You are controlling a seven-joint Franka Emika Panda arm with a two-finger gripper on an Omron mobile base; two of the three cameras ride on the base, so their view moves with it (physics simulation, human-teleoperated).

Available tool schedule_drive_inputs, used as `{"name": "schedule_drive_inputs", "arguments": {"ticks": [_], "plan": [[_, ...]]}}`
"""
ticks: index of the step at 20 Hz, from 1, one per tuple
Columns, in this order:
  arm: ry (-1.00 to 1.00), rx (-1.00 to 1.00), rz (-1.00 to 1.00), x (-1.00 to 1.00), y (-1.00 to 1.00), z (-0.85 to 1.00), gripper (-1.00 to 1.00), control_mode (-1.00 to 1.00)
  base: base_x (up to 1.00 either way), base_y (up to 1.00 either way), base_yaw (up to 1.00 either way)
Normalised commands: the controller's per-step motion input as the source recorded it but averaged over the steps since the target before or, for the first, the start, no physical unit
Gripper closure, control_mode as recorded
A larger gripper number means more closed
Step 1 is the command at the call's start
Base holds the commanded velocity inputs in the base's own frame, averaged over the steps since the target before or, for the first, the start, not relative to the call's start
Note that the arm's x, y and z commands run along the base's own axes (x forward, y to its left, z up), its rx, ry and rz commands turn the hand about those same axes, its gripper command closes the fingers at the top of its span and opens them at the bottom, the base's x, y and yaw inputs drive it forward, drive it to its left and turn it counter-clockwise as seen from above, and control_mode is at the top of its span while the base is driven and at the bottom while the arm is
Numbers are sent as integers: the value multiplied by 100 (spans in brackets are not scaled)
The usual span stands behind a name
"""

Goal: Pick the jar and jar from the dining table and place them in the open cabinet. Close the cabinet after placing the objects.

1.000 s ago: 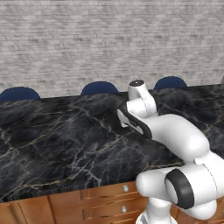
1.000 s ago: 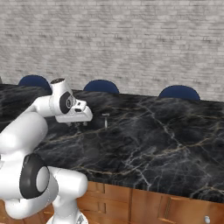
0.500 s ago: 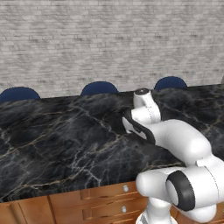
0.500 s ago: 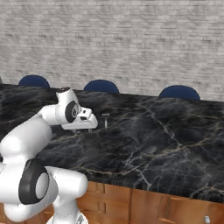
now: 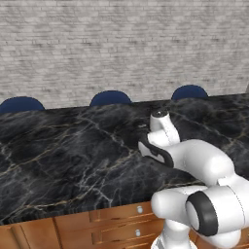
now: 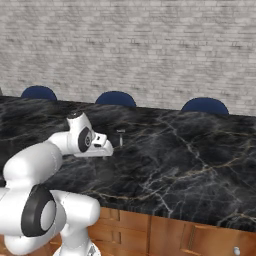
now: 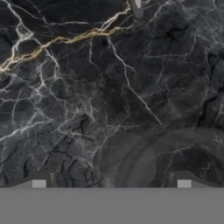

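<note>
The black marble dining table [image 6: 190, 150] is spanned below a grey brick wall [image 6: 150, 45], with blue chair backs [image 6: 115, 98] behind its far edge. The gripper [image 6: 114, 143] is held low over the slab, jaws wide apart and empty. A jar can be made out. The search-and-approach step is judged in hand; the jar must be grasped next.

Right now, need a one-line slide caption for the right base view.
Arm reaching over the dining table, open gripper near the top, three blue chairs behind.
</note>
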Motion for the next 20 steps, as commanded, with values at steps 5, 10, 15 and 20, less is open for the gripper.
{"name": "schedule_drive_inputs", "arguments": {"ticks": [5,10,15,20], "plan": [[8,1,0,0,0,-73,100,-100,0,0,0],[11,0,0,0,3,-36,100,-100,0,0,0],[3,0,0,0,4,-9,100,-100,0,0,0],[0,0,0,-2,0,0,100,-100,0,0,0]]}}
